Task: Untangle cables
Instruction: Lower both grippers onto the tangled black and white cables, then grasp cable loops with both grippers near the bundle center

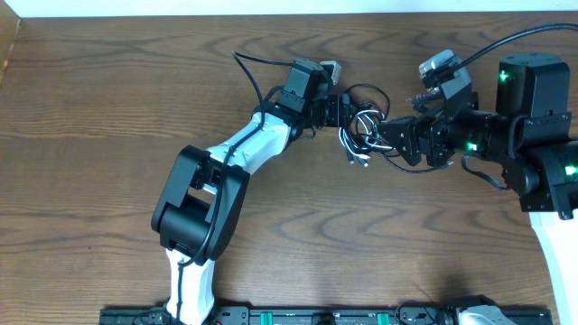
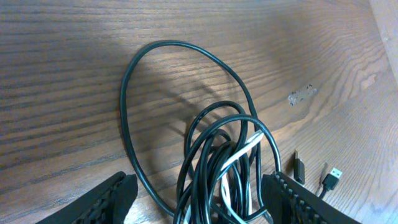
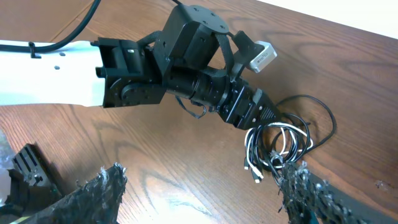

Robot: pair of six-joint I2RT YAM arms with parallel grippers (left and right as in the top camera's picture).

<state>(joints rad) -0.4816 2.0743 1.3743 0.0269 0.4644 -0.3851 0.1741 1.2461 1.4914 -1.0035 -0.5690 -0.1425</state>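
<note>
Left gripper [image 2: 199, 186] is straddling the cables [image 1: 363, 134], jaws apart. Right gripper [image 3: 202, 179] is hanging open, empty. Risk: pinching several strands together, tightening the knot.

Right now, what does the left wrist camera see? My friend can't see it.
A tangle of black and white cables lies on the wooden table, between the jaws of the open left gripper. One black loop spreads out to the left, and two small plugs lie to the right.

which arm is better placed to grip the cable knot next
Likely left: the cables lie inside the open left claw. The right claw is open too, but the bundle sits off by one finger.
</note>
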